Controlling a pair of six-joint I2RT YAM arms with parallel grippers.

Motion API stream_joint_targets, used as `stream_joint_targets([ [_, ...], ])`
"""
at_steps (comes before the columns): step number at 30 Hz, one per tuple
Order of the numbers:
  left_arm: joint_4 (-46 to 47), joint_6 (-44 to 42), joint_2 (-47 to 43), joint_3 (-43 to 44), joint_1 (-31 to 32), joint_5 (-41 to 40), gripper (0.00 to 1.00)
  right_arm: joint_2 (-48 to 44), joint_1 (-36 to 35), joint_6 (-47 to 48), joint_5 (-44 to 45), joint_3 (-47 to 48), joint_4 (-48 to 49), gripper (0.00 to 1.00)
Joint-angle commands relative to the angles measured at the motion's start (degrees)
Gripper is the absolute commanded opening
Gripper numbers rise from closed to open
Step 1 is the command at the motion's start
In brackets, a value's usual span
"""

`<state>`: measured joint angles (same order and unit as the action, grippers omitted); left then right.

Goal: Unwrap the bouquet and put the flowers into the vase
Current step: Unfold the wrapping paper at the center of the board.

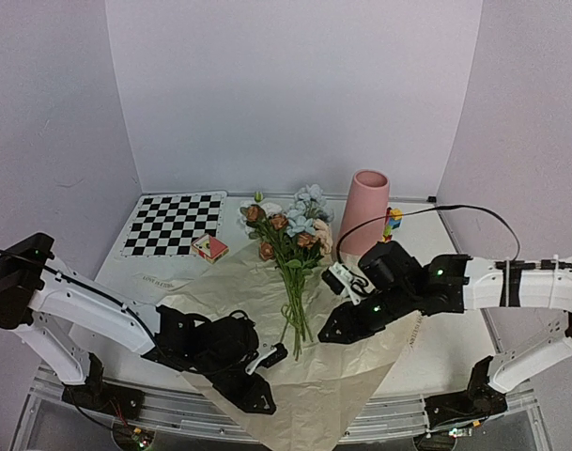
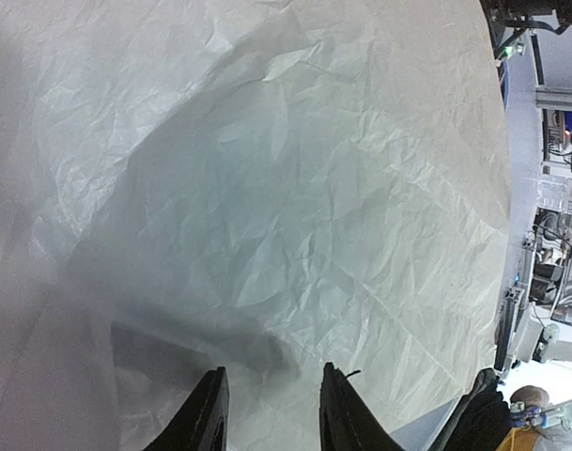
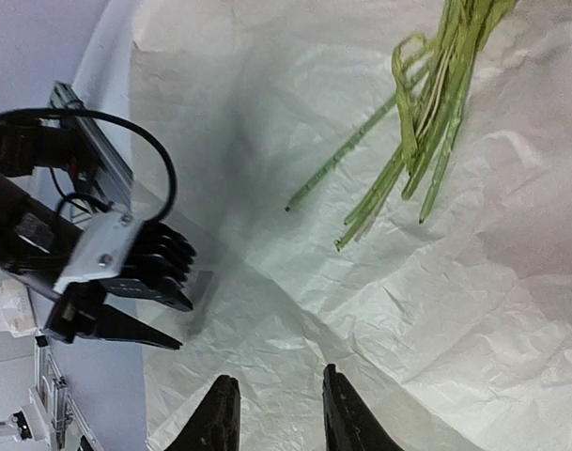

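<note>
As the paper lies now: the large peach-tan crinkled kraft paper sheet is spread open and flat on the table, with one corner hanging over the near edge; no ribbon can be made out.
Flowers: the artificial pale-blue, pink, white and rust-brown blooms on thin green stems are laid loose on the middle of the sheet, heads toward the back wall and cut ends toward the arms.
Vase: the tall matte pink tapered vase is stood upright at the back right, just beside the blooms and off the paper; no stems rise from it.
Left gripper: it is held low over the near-left part of the sheet, left of the stem ends. Its fingers are parted and only paper is seen between them, so nothing is gripped.
Right gripper: it is held over the sheet to the right of the stems. Its fingers are parted and empty, and the stem ends are seen ahead of it.
Step in hand: the unwrapping is judged done; the taking up of the stems is judged to be the step at hand.
Next move: a gripper would need to be brought across the stems near their lower ends and closed on the whole bundle without paper being pinched. The bundle would then be raised, turned upright and lowered ends first into the round mouth.
Risk: the thin stems are fanned, so some may be left behind.
</note>
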<state>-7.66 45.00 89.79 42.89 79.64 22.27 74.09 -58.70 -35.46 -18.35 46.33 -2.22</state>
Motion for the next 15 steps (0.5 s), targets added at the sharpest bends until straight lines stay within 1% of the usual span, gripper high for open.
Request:
stream_joint_targets([
  [1,-3.15,-0.45,-0.02,3.12,0.48,-4.65,0.35,3.31,-3.31,-2.56,2.42,-1.11,-2.09,0.31],
  [7,-8.28,-1.53,-1.63,6.34,0.50,-9.53,0.35,4.37,-6.23,-5.57,4.46,-5.36,-2.17,0.29],
  [11,-11.58,-0.94,-3.42,6.77,0.52,-13.78,0.35,2.98,-7.71,-8.65,5.90,-8.78,-3.17,0.27],
  [15,-12.61,-0.02,-4.84,5.13,0.50,-13.18,0.36,-0.29,-9.03,-11.77,5.96,-13.13,-3.41,0.25],
])
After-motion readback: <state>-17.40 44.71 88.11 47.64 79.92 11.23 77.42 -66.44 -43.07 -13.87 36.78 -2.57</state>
